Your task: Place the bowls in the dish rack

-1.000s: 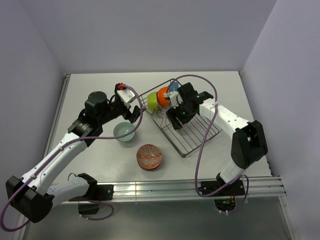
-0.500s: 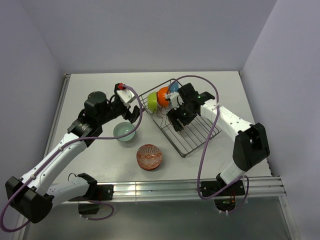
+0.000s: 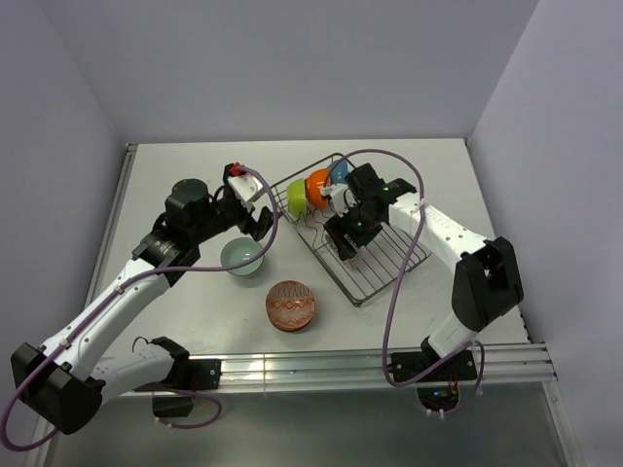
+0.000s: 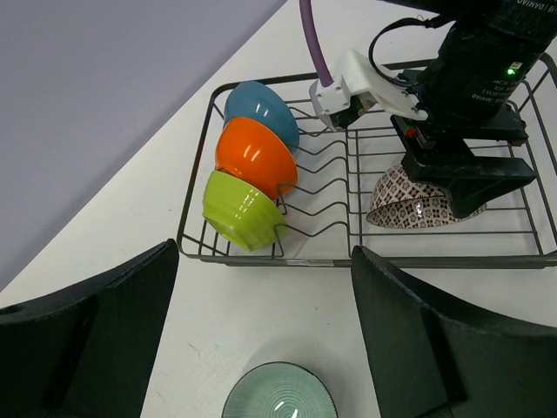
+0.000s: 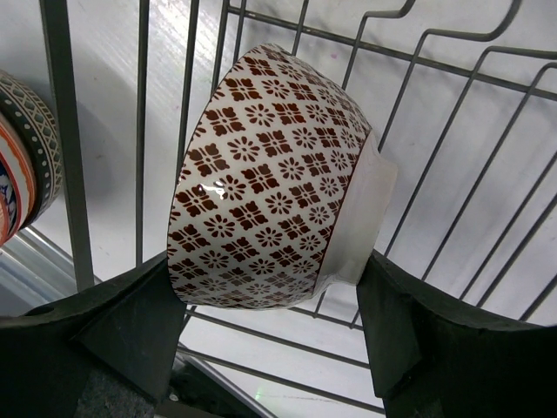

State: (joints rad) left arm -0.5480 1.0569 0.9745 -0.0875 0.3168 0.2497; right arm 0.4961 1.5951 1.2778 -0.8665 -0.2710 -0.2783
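Observation:
The dish rack stands right of centre, and lime green, orange and blue bowls stand on edge in a row at its far left end. My right gripper is low inside the rack, shut on the dark brown patterned bowl, which lies tilted on its side over the wires. My left gripper hangs open well above a pale teal bowl on the table. In the left wrist view the teal bowl lies between and below the left gripper's wide-spread fingers. A red-orange patterned bowl sits nearer the front.
The rack lies at an angle, its left rail to the right of the teal bowl. The right arm's purple cable loops over the rack's right side. Bare tabletop stretches to the left and back.
My right gripper has shifted slightly inside the rack with the brown patterned bowl still in it. The left arm has barely moved.

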